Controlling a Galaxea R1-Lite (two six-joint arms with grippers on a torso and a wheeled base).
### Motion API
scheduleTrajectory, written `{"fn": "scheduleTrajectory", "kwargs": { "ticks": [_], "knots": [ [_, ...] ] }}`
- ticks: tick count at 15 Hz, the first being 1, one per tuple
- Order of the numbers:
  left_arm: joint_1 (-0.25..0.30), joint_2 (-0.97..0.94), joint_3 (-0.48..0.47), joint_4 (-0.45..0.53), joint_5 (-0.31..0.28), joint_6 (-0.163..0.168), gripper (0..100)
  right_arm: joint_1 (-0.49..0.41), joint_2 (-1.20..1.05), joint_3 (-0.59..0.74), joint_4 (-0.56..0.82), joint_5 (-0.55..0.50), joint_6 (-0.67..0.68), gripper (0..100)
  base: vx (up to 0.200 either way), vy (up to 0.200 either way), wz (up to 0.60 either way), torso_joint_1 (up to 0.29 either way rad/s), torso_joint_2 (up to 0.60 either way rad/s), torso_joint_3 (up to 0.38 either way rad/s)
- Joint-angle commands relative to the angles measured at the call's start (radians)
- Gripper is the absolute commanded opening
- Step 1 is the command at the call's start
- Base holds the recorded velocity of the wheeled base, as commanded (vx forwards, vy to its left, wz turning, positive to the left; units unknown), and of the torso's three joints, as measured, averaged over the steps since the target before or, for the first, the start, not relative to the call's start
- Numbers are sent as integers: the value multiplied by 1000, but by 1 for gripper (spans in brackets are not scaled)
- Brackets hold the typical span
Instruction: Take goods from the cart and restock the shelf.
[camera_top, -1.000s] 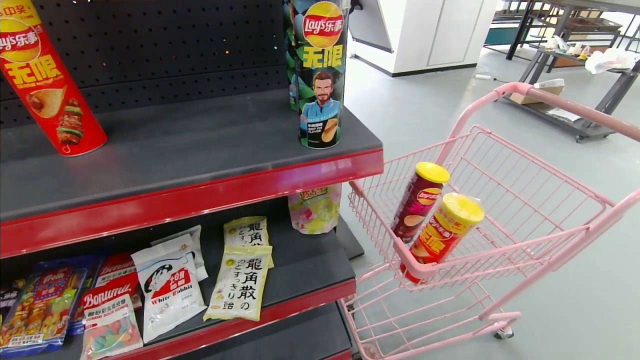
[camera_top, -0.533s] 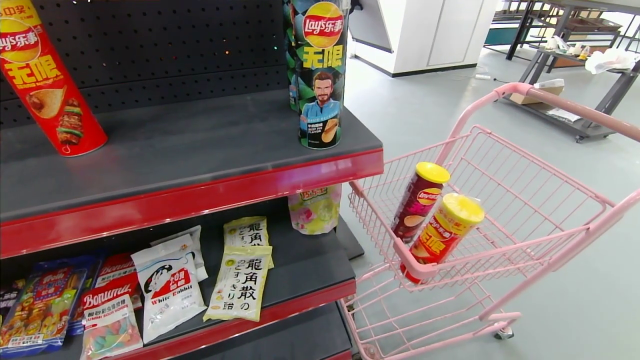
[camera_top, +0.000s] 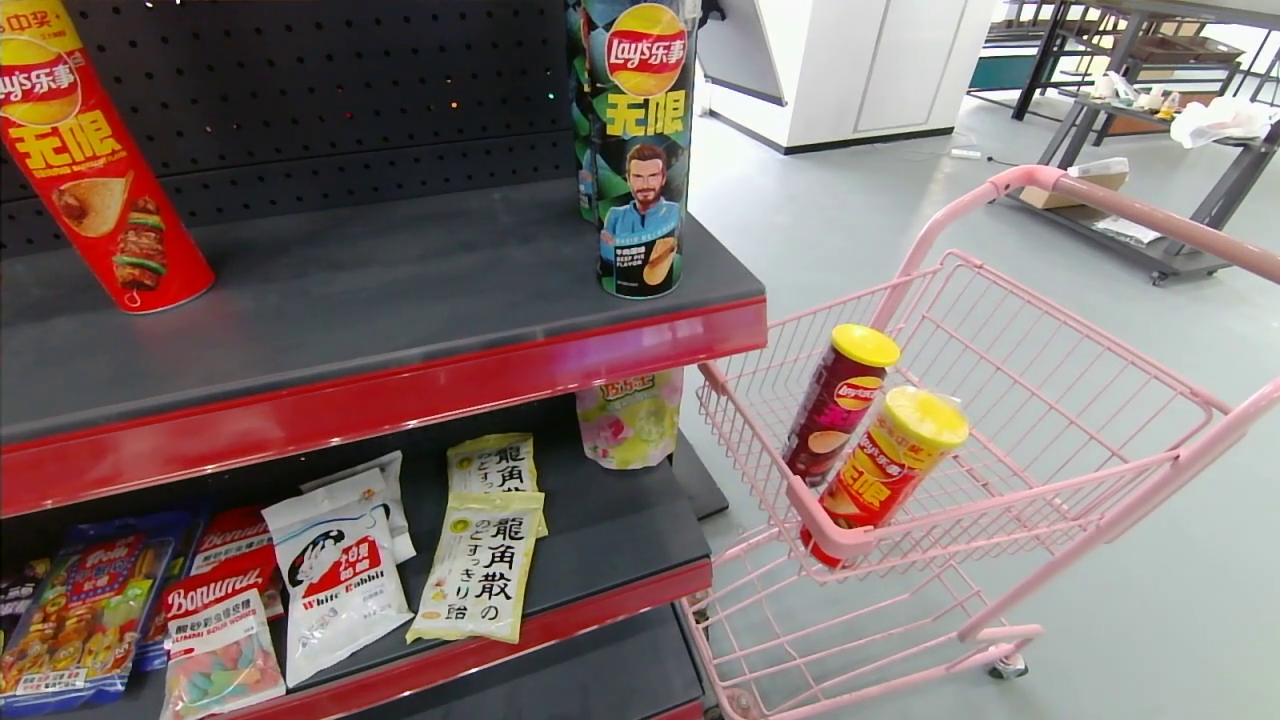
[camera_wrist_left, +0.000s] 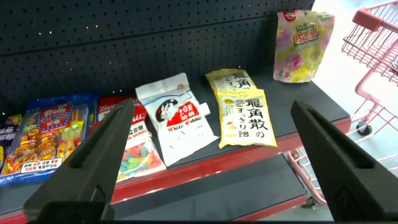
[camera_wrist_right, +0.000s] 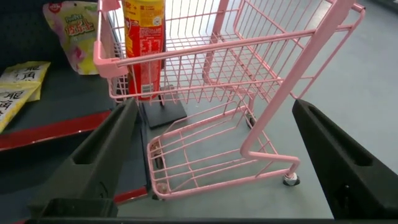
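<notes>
Hovering with left gripper (camera_wrist_left: 211, 104) released before the shelf (camera_wrist_left: 249, 152). Hovering with right gripper (camera_wrist_right: 214, 102) released beside the cart (camera_wrist_right: 217, 45) holding a chip can (camera_wrist_right: 144, 43).

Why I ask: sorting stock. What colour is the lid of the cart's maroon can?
Yellow lid; the head view shows it best.

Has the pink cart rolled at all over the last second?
No. In the head view the cart sits exactly where it was, its near corner at the same gap from the red edge of the shelf.
</notes>
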Motion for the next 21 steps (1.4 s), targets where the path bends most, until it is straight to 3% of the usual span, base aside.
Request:
{"fn": "scheduleTrajectory", "kwargs": {
  "ticks": [1,3,4,5,6,9,10,11,13,21],
  "knots": [
    [0,0,-1,-1,-1,0,100,5,33,-63,-9,17,2,100,0,0,0,0,0,0],
    [0,0,-1,0,1,-2,100,28,499,-537,-6,0,229,100,0,0,0,0,0,0],
    [0,0,-1,0,-1,0,100,54,597,-598,-6,37,219,100,0,0,0,0,0,0],
    [0,0,-1,0,-1,0,100,86,648,-580,-3,95,122,100,0,0,0,0,0,0],
    [0,0,-1,0,-1,0,100,95,686,-566,-6,112,110,100,0,0,0,0,0,0],
    [0,0,-1,0,-1,0,100,104,929,-485,-130,143,166,100,0,0,0,0,0,0],
    [0,0,-1,0,-1,0,100,109,1079,-420,-341,180,165,100,0,0,0,0,0,0],
    [0,0,-1,0,-1,-2,100,107,1162,-397,-449,187,165,100,0,0,0,0,0,0],
    [0,0,-1,0,-1,0,100,114,1282,-383,-537,213,163,100,0,0,0,0,0,0],
    [0,0,-1,0,-1,0,100,152,1458,-362,-687,226,173,100,0,0,0,0,0,0]
  ]
}}
